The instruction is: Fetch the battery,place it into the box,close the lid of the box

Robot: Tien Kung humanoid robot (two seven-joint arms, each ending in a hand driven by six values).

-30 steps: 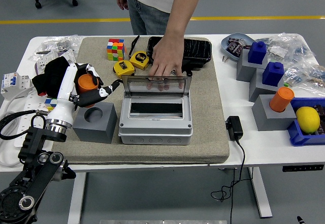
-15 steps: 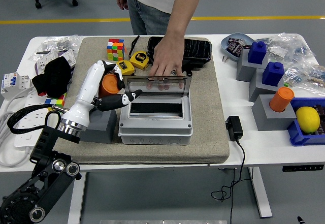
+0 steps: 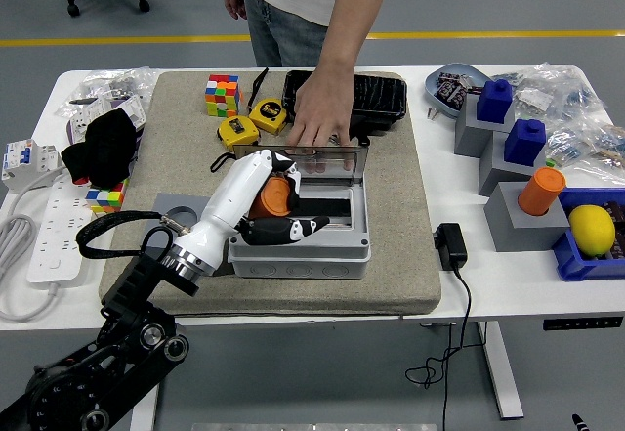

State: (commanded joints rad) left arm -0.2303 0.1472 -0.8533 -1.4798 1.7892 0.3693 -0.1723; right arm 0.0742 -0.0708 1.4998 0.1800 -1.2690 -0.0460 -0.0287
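Over the past second the black left arm has swung rightward across the tan felt mat (image 3: 391,255), and its white-and-black left hand (image 3: 271,208) now hangs over the left part of the grey plastic box (image 3: 301,250), where a second ago it was still above the grey holder block with the round socket (image 3: 161,208) at the mat's near left. That block's socket now stands empty, so the fetching looks done and the placing is in hand. A person at the far side keeps one hand (image 3: 320,118) pressed on the box's clear hinged lid (image 3: 327,160), holding it tilted up and open just as before; the lid is not yet closed. The orange cylindrical battery (image 3: 274,196) sits inside the left hand's grip, fingers curled round it from the far side and the thumb reaching under toward the right, so only part of it shows. It is above the box's left edge, just at the dark opening, not yet released. Its long axis seems tipped, one end angled down toward the opening and the other up toward the far left, though the fingers hide one end. The right arm is out of sight.
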